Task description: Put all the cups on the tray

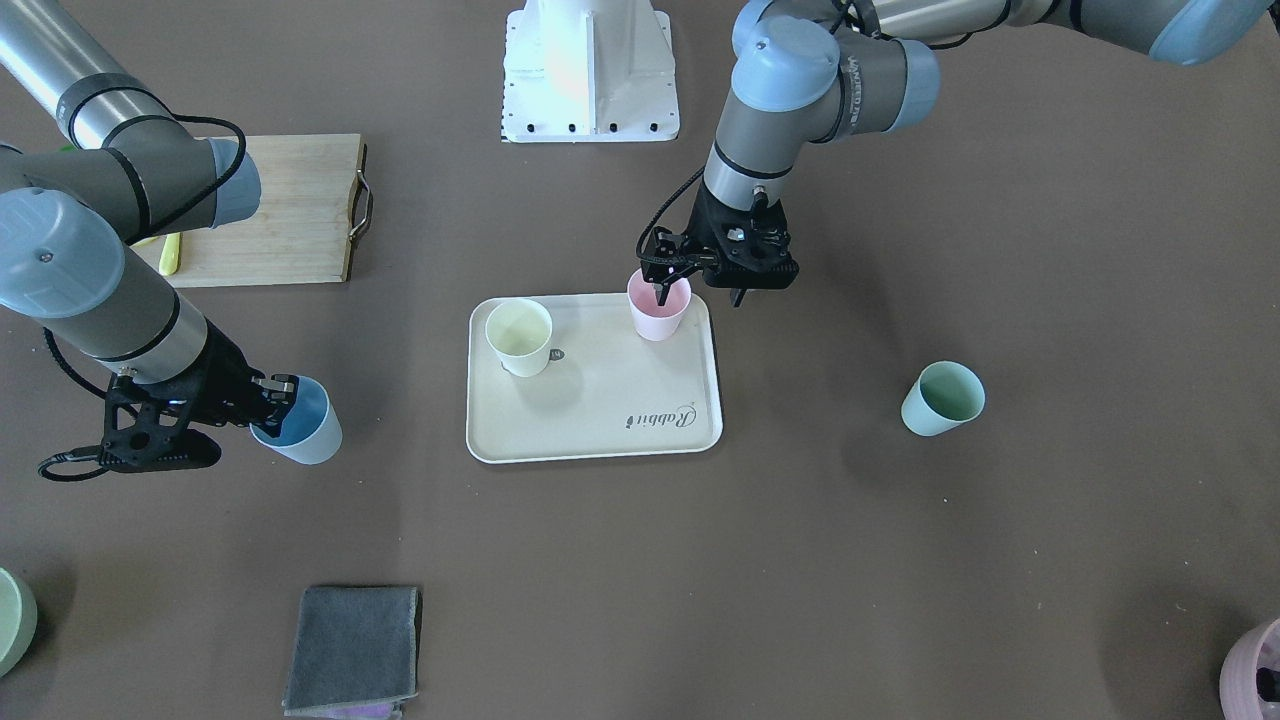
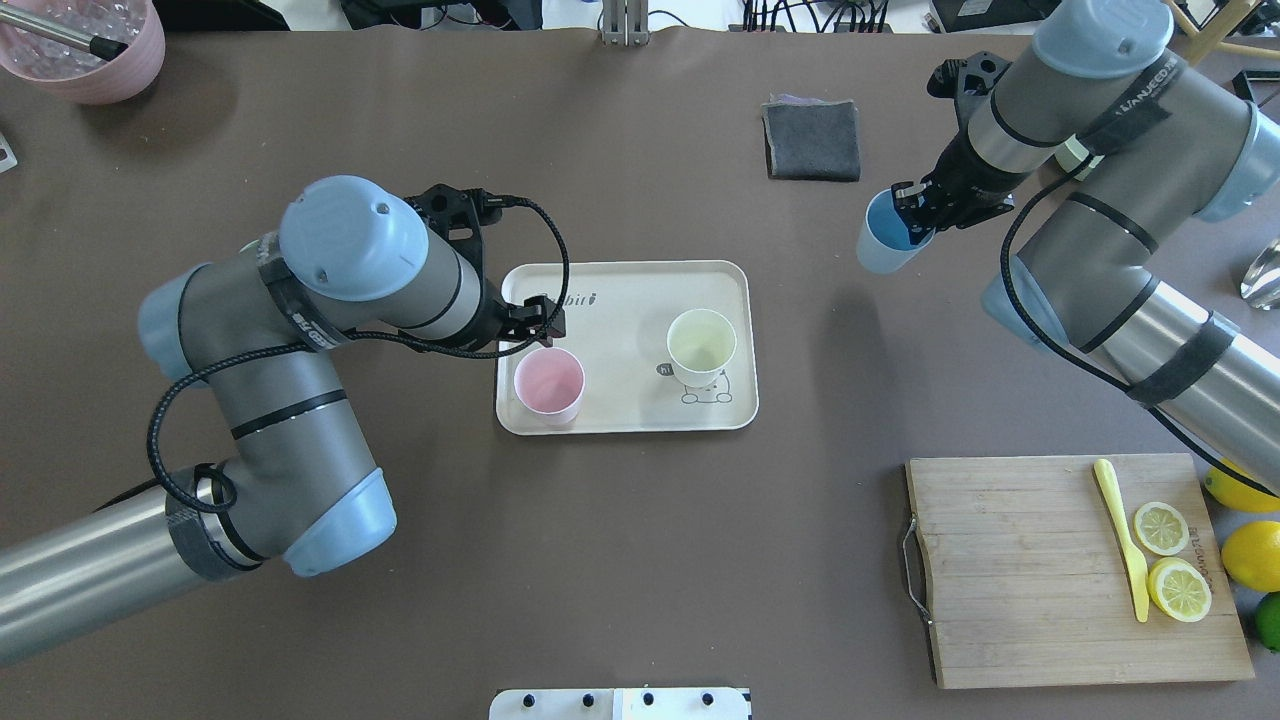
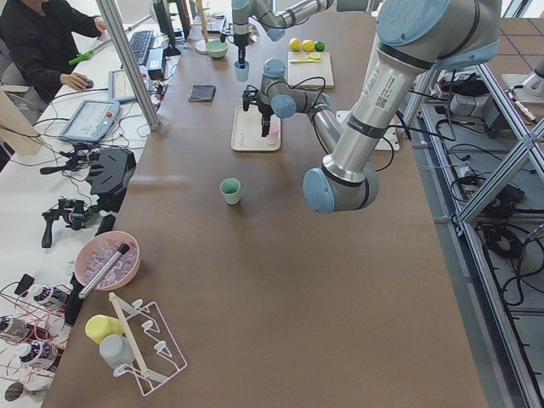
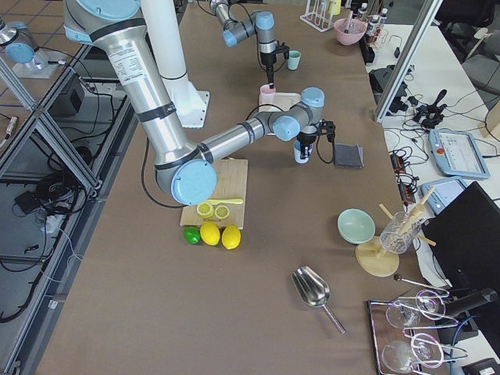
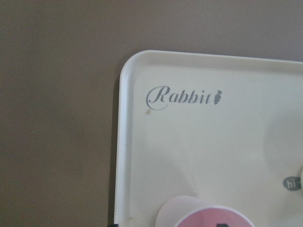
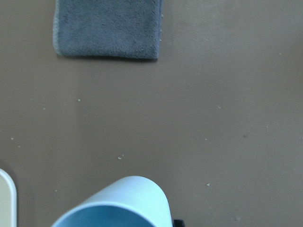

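The cream tray (image 1: 600,400) lies mid-table; it also shows in the overhead view (image 2: 620,300). A pale yellow cup (image 1: 519,337) and a pale pink cup (image 1: 658,308) stand upright on it. My left gripper (image 1: 699,292) is open above the pink cup, both fingers clear of it. My right gripper (image 1: 280,392) is shut on the rim of the light blue cup (image 1: 300,425) and holds it tilted just off the table beside the tray. The mint green cup (image 1: 942,398) stands alone on the table on my left side.
A wooden cutting board (image 2: 1050,570) with lemon slices and a yellow knife lies near my right. A grey cloth (image 2: 812,140) lies far from me, past the tray. A mauve pot (image 2: 80,50) stands at the far left corner, and a pale green bowl (image 1: 10,620) at the far right.
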